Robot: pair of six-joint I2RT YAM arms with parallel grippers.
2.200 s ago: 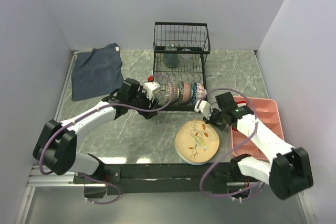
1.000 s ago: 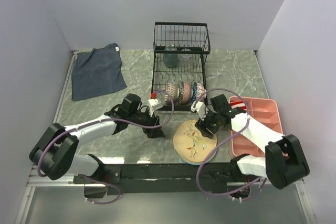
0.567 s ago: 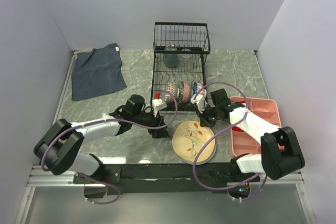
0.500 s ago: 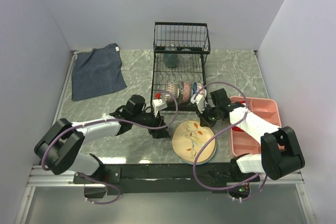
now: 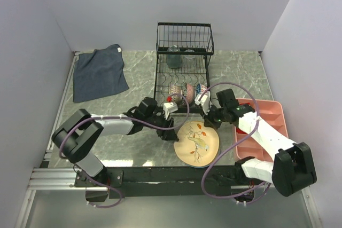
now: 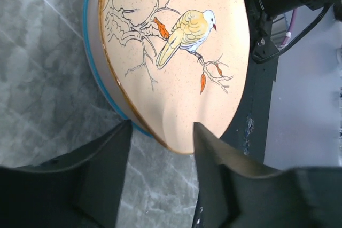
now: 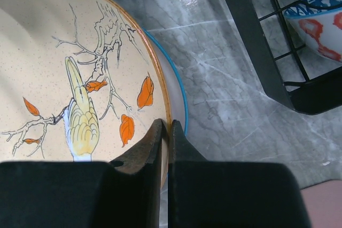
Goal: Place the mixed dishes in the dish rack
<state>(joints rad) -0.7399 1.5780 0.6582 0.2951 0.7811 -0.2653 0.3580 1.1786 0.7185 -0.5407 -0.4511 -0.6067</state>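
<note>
Just ahead of the right hand (image 7: 165, 131), whose fingers pinch the rim of the peach bird plate (image 7: 64, 73), stands the dish rack (image 7: 255, 44), while the open left hand (image 6: 161, 127) straddles the opposite rim.

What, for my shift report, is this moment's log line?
right end effector: shut on plate rim | left end effector: open, straddling plate edge

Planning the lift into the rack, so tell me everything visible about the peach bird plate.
The peach plate is round, speckled, glazed-looking, brown-rimmed, painted with a yellow bird on bare branches with orange leaves. It sits face up in front of the dish rack. The right gripper pinches its rim; the left gripper, open, straddles the opposite edge. A pale blue-edged surface shows beneath.
</note>
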